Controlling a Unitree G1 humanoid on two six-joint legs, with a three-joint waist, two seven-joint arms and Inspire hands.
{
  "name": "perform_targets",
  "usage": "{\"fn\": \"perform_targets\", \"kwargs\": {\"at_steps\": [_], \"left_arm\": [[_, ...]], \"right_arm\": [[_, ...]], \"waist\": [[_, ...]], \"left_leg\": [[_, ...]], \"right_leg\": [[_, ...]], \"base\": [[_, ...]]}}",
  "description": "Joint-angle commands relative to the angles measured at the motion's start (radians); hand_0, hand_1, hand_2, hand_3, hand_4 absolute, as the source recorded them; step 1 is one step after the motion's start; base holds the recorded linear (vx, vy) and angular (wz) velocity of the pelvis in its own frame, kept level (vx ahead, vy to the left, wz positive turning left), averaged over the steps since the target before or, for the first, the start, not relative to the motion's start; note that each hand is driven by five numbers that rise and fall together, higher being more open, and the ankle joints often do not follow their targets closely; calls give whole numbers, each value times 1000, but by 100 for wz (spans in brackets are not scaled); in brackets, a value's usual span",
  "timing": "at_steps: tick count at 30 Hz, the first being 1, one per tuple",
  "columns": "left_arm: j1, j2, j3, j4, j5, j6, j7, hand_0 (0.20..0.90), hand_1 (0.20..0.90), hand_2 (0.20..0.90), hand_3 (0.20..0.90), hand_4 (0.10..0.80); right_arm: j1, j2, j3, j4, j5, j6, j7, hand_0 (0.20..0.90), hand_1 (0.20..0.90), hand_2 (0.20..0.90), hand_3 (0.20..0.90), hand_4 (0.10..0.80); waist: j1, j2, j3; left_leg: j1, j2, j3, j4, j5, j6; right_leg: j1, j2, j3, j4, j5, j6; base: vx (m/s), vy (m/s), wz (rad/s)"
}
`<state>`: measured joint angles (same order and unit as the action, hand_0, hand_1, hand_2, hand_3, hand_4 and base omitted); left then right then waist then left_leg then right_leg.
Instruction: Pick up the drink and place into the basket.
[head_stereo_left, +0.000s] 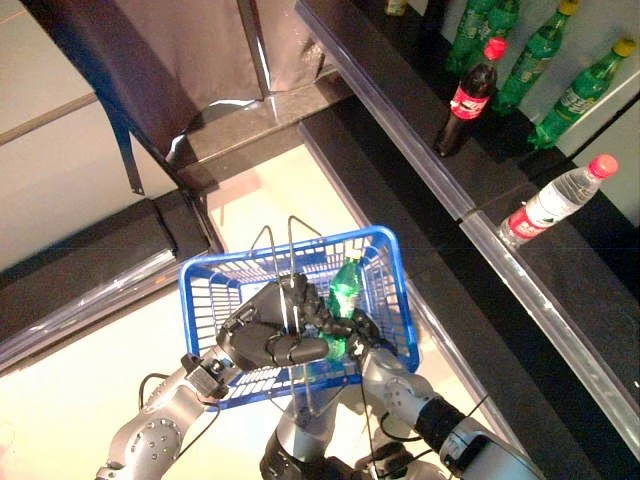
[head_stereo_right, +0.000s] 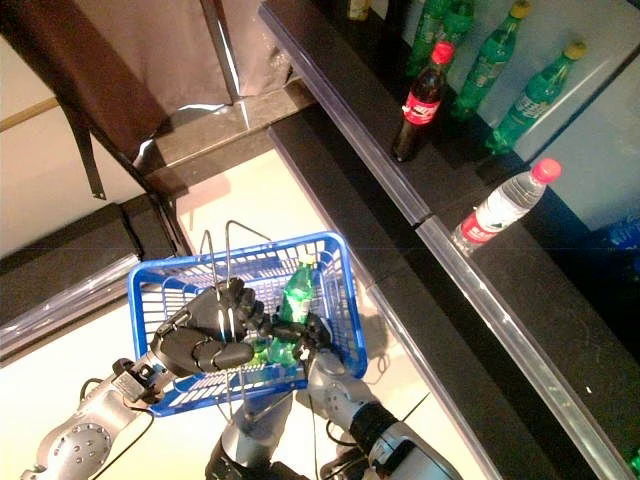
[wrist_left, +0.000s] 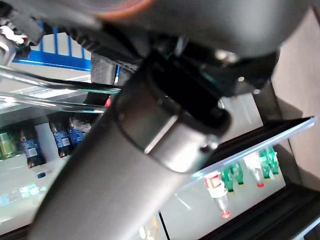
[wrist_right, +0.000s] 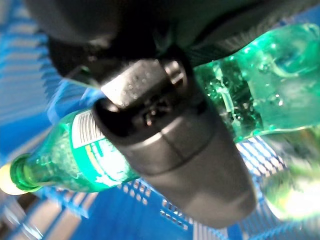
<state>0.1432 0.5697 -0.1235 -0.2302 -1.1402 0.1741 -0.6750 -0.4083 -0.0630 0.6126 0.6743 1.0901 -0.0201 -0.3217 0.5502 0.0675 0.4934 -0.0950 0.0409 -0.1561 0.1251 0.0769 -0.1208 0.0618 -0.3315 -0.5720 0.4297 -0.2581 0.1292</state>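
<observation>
A green drink bottle (head_stereo_left: 346, 290) stands tilted inside the blue wire basket (head_stereo_left: 397, 262), cap pointing toward the far rim. My right hand (head_stereo_left: 362, 329) is curled round its lower part; in the right wrist view the thumb (wrist_right: 165, 145) lies across the green bottle (wrist_right: 75, 155) above the blue mesh. My left hand (head_stereo_left: 262, 330) is shut on the basket's two wire handles (head_stereo_left: 290, 240) and holds the basket up in front of me. The bottle's base shows between the hands.
To the right runs a dark shelf (head_stereo_left: 420, 160) with a glass edge. On it stand a cola bottle (head_stereo_left: 468, 98), several green bottles (head_stereo_left: 540, 45) and a water bottle (head_stereo_left: 552, 203). A dark cloth-covered stand (head_stereo_left: 170, 70) rises at the upper left.
</observation>
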Motion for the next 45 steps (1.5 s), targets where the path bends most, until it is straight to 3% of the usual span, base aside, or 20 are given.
{"fn": "perform_targets", "kwargs": {"at_steps": [1,10,11,12,13,14,23,30,34,36,40,45], "left_arm": [[-144,-63,7,-345,-180,-112,-207,300,300,300,200,100],[-148,-47,12,-345,-208,-83,-188,300,300,300,200,100],[-149,-43,14,-342,-215,-79,-183,300,300,300,200,100],[-152,-41,16,-340,-217,-76,-179,300,300,300,200,100],[-154,-39,17,-340,-218,-76,-177,300,300,300,200,100],[-153,-40,18,-337,-218,-71,-175,300,300,300,200,100],[-147,-59,19,-303,-172,-40,-120,300,300,300,200,100],[-101,-104,37,-255,-138,-33,-83,300,300,300,200,100],[-79,-123,39,-225,-84,-71,-83,300,300,300,200,100],[-57,-127,36,-201,-19,-151,-105,300,300,300,200,100],[-32,-140,43,-189,-13,-183,-82,300,300,300,200,100],[13,-169,45,-132,-7,-254,-18,300,300,300,200,100]], "right_arm": [[-71,167,5,-49,115,-65,113,300,300,300,200,100],[-116,179,-62,58,282,29,128,300,300,300,200,100],[-122,180,-74,76,299,41,135,354,354,354,263,163],[-128,182,-80,87,307,45,136,561,561,561,505,405],[-130,183,-82,89,307,46,133,620,620,620,573,473],[-136,181,-88,92,308,46,125,900,900,900,900,800],[-136,156,-90,16,281,-11,104,900,900,900,900,800],[-25,84,-44,-278,191,-44,93,900,900,900,900,800],[29,34,-27,-415,141,-37,109,900,900,900,900,800],[109,-49,-18,-572,91,-11,120,900,900,900,900,800],[198,-114,-24,-698,62,18,166,900,900,900,900,800],[354,-238,-53,-911,-35,59,254,900,900,900,900,800]], "waist": [[-8,-6,-159],[9,-15,-159],[10,-16,-160],[11,-17,-160],[11,-18,-160],[12,-20,-159],[3,-38,-154],[-37,-61,-149],[-63,-70,-147],[-100,-75,-142],[-134,-71,-146],[-204,-87,-154]], "left_leg": [[-64,-67,-44,86,-31,27],[-66,-71,-44,84,-30,31],[-64,-71,-44,83,-30,32],[-64,-71,-43,81,-29,33],[-63,-71,-43,80,-29,33],[-63,-71,-42,78,-28,33],[-57,-63,-29,69,-28,33],[-53,-45,6,60,-26,35],[-49,-37,26,55,-26,37],[-44,-26,57,49,-25,39],[-52,-19,82,42,-1,45],[-39,-3,139,38,-7,44]], "right_leg": [[54,123,-48,-125,120,-65],[60,123,-52,-129,126,-59],[60,123,-52,-128,125,-59],[60,123,-52,-128,126,-58],[60,123,-52,-128,126,-58],[59,123,-52,-129,128,-57],[58,126,-49,-132,134,-53],[44,129,-32,-132,138,-50],[34,132,-17,-133,140,-49],[21,136,5,-136,144,-47],[6,139,7,-152,172,-50],[-4,146,60,-176,184,-39]], "base": [[45,15,0],[29,-2,0],[41,-7,1],[33,-3,2],[24,-6,3],[0,0,0],[10,-9,4],[-12,-6,-3],[-36,2,-16],[-79,34,-4],[-84,41,-25],[-80,21,-23]]}}
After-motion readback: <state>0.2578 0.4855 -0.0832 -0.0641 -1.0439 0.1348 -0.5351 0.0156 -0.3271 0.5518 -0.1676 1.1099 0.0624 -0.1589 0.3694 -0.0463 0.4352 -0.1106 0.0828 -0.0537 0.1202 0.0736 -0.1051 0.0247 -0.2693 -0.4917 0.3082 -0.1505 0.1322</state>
